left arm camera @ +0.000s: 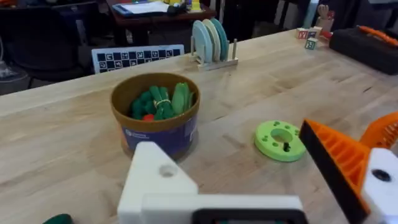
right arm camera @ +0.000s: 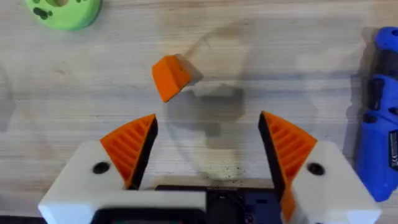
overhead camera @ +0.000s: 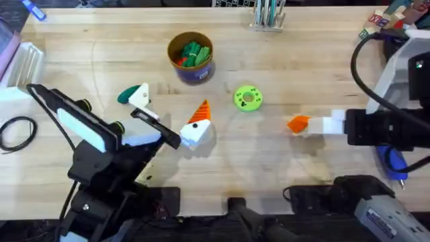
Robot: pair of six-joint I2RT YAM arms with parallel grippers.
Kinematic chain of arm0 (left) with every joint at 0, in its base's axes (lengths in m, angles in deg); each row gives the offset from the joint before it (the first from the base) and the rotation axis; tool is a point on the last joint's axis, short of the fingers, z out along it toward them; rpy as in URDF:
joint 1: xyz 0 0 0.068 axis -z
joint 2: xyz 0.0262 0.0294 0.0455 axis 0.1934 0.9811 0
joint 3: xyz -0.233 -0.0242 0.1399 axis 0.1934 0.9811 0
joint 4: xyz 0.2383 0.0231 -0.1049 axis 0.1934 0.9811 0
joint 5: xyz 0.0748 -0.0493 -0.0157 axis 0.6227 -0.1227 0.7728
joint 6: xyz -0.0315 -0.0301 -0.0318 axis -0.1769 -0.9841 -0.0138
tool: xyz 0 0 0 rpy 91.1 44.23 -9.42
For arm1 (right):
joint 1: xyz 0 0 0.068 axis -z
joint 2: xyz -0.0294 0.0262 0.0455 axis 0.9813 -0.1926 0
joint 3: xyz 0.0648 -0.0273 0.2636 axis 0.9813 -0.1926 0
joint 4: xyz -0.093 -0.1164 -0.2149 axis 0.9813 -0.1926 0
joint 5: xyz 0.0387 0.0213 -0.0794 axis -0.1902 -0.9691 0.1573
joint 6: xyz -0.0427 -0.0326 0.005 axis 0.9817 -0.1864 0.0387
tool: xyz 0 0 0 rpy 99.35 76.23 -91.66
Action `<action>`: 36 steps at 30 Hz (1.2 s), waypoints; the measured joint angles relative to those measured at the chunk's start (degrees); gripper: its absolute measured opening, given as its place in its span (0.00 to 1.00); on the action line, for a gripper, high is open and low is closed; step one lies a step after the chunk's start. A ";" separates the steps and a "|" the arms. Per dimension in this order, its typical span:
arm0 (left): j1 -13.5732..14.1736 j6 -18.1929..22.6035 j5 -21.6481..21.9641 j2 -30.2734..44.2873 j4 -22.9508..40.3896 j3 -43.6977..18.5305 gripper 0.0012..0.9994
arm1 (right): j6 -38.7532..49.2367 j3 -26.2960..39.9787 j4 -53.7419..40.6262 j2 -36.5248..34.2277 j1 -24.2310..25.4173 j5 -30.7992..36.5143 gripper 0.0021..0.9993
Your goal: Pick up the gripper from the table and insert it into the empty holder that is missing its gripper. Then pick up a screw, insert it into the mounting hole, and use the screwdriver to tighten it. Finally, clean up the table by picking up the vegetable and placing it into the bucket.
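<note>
The loose orange gripper [right arm camera: 173,76] lies on the table [overhead camera: 302,67], just ahead of my right gripper [right arm camera: 208,146], which is open and holds nothing; the right gripper [overhead camera: 299,124] sits right of centre. My left gripper [left arm camera: 249,180] is open wide. One of its fingers is the bare white holder [left arm camera: 155,183], the other has an orange ribbed tip. The holder [overhead camera: 141,97] is beside the dark green vegetable [overhead camera: 125,97]. The bucket [overhead camera: 195,74] stands behind, holding bright green and red toys. The blue screwdriver [right arm camera: 380,143] lies beside my right arm.
A flat bright green disc [overhead camera: 247,98] lies between the two grippers. A black cable loop [overhead camera: 17,131] rests at the left edge. A small rack [overhead camera: 269,17] stands at the back, and toy blocks [overhead camera: 383,20] sit at the back right corner.
</note>
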 joint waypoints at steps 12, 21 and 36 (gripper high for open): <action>0.00 -0.20 -0.41 0.00 -0.02 0.00 0.99 | 0.00 0.00 0.02 0.00 0.00 0.00 0.99; 0.00 -0.23 -0.48 0.00 -0.02 0.00 0.99 | 0.00 0.00 0.02 0.00 0.00 0.00 0.99; 0.00 -0.23 -0.43 0.00 -0.04 0.00 0.99 | 0.02 0.00 0.17 0.00 0.00 6.15 0.99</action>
